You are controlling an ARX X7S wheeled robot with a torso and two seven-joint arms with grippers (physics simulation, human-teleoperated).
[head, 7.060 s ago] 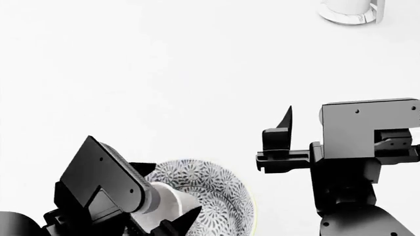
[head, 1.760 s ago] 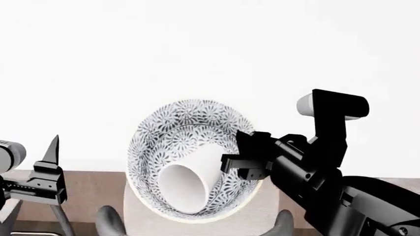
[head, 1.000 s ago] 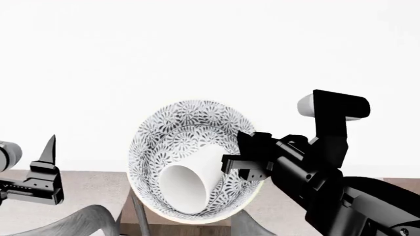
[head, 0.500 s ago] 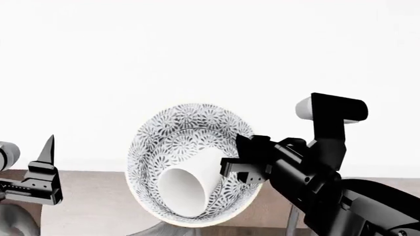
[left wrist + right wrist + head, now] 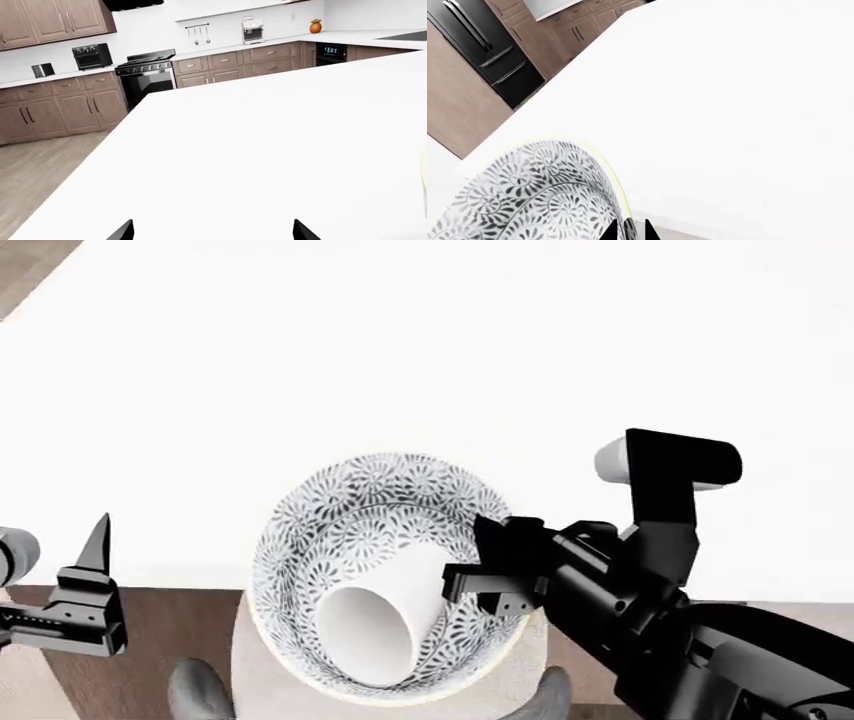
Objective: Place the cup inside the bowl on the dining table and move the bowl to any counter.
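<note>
The right gripper (image 5: pixel 487 590) pinches the right rim of the bowl (image 5: pixel 360 520), carried at the white top's near edge with the cup (image 5: pixel 380 620) lying inside, while the spread left gripper (image 5: pixel 80 590) hangs well left.

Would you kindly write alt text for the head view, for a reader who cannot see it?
The right end effector grips the rim of a leaf-patterned bowl holding a white cup lying on its side, at the near edge of a white table. The left end effector is at the left edge, holding nothing.
</note>
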